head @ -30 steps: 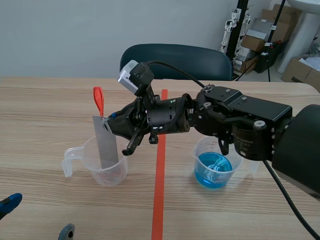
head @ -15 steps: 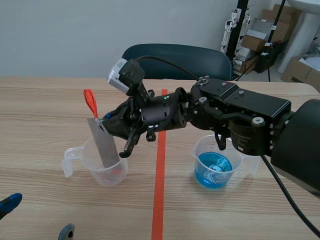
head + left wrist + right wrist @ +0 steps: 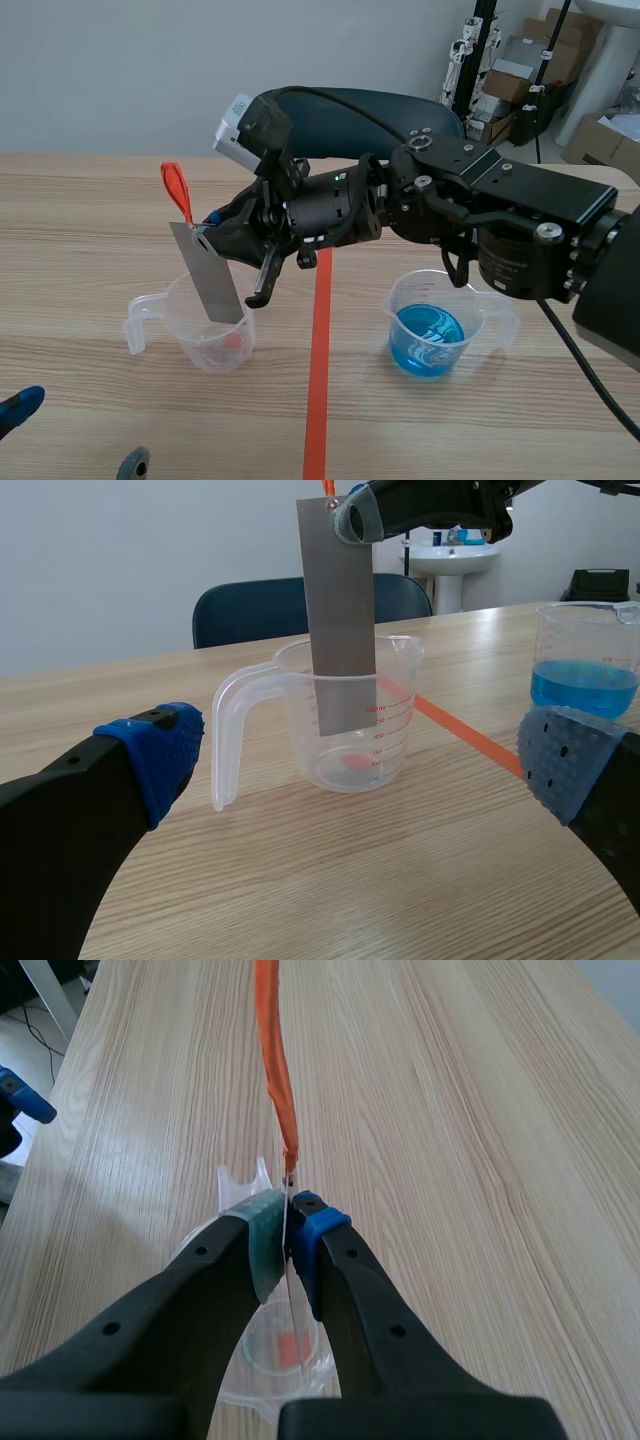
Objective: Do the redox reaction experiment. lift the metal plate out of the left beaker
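My right fingers (image 3: 262, 1245) are pinching the top of the flat, dull-grey metal plate (image 3: 340, 610), just under its orange-red strap (image 3: 275, 1070); the plate is hanging tilted, its lower end still inside the clear plastic left beaker (image 3: 400, 710) on the wood-grain bench (image 3: 350, 880); it is riding higher and leaning more than a second ago; my left fingers (image 3: 160, 755) are resting wide open nearby.

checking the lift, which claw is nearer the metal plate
Right. The right claw is shut on the plate at its top; the left claw is open, low before the beaker, apart from the plate.
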### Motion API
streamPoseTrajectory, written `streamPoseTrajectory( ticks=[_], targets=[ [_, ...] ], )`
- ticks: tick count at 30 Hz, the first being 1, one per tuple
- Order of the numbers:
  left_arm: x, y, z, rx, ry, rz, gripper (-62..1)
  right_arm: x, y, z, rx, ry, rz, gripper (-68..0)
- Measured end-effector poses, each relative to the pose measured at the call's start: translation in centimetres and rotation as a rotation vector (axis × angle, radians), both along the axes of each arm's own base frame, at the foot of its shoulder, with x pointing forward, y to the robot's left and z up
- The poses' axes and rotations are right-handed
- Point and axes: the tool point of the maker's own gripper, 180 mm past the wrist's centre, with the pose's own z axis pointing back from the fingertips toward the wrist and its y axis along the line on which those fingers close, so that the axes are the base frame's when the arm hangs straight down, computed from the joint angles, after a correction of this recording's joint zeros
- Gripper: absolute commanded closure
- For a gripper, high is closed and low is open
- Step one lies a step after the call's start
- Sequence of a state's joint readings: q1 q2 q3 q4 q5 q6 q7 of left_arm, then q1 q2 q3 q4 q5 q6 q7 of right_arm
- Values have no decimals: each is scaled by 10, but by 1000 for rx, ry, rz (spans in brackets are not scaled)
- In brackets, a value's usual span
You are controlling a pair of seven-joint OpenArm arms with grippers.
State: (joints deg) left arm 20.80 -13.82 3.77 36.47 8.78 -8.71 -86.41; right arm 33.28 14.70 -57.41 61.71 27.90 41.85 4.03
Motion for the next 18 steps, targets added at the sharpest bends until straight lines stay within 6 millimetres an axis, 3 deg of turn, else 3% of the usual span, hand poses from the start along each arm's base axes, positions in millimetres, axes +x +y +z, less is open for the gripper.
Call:
streamPoseTrajectory(
  ticks=[11, 18],
  targets=[
    [0, 0, 0, 0, 0, 1, -623, -12, -4, 43, 72, -37, 39, -4],
    [0, 0, 0, 0, 0, 0, -623, -4, -13, 73, 112, -76, 9, -4]
  ],
)
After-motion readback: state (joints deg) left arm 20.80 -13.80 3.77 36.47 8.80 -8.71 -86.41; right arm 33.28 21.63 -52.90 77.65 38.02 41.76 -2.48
